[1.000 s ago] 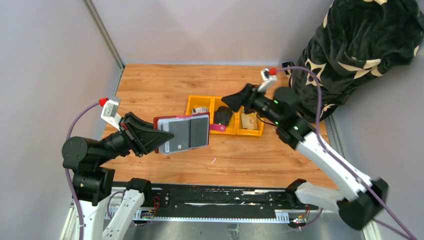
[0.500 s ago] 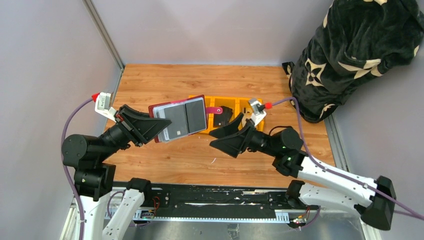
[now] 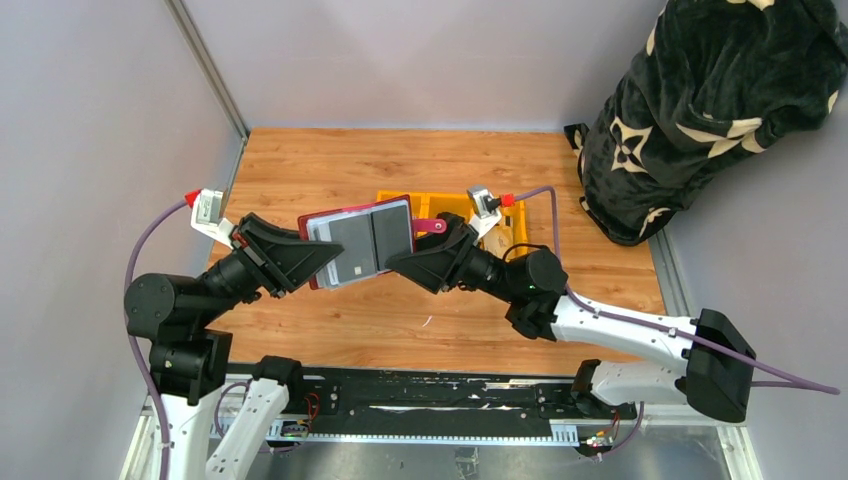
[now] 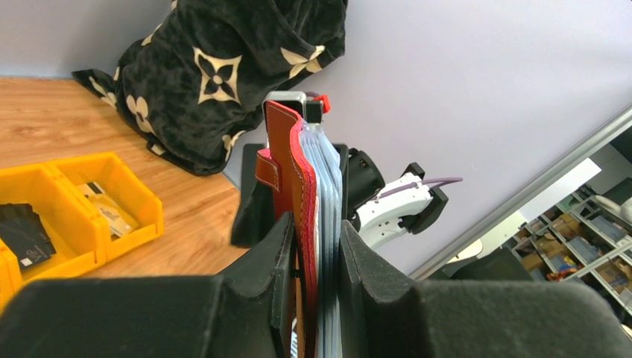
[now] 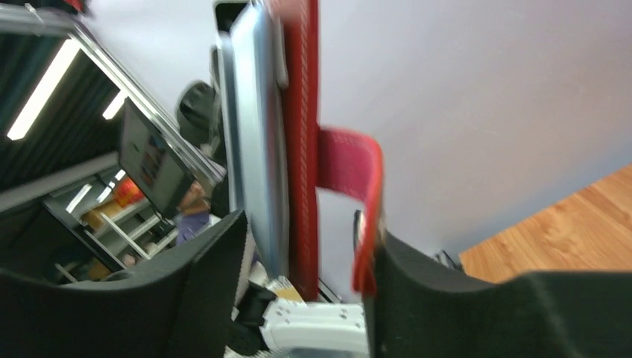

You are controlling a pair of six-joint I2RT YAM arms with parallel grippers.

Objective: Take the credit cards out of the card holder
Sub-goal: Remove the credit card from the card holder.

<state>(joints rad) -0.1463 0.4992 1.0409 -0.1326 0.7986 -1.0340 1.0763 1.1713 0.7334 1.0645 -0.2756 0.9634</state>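
Note:
My left gripper point(image 3: 318, 262) is shut on the left edge of the dark red card holder point(image 3: 362, 240) and holds it open above the table, its pale sleeves facing up. In the left wrist view the holder point(image 4: 292, 171) stands edge-on between my fingers, my left gripper point(image 4: 314, 253) clamped on it. My right gripper point(image 3: 412, 257) is open, its jaws straddling the holder's right edge; in the right wrist view the sleeves point(image 5: 257, 142), red cover and snap tab point(image 5: 350, 168) sit between the fingers of my right gripper point(image 5: 309, 246). A tan packet lies in the yellow bin's right compartment.
A yellow three-part bin point(image 3: 512, 262) sits mid-table behind the grippers, with a black folded item point(image 4: 22, 235) in its middle compartment. A large black patterned bag point(image 3: 700, 110) stands at the back right. Grey walls close the left and back sides.
My right arm swung from the yellow bin down and left, and its open jaws now straddle the holder's right edge. My left gripper raised the holder slightly and holds it steady.

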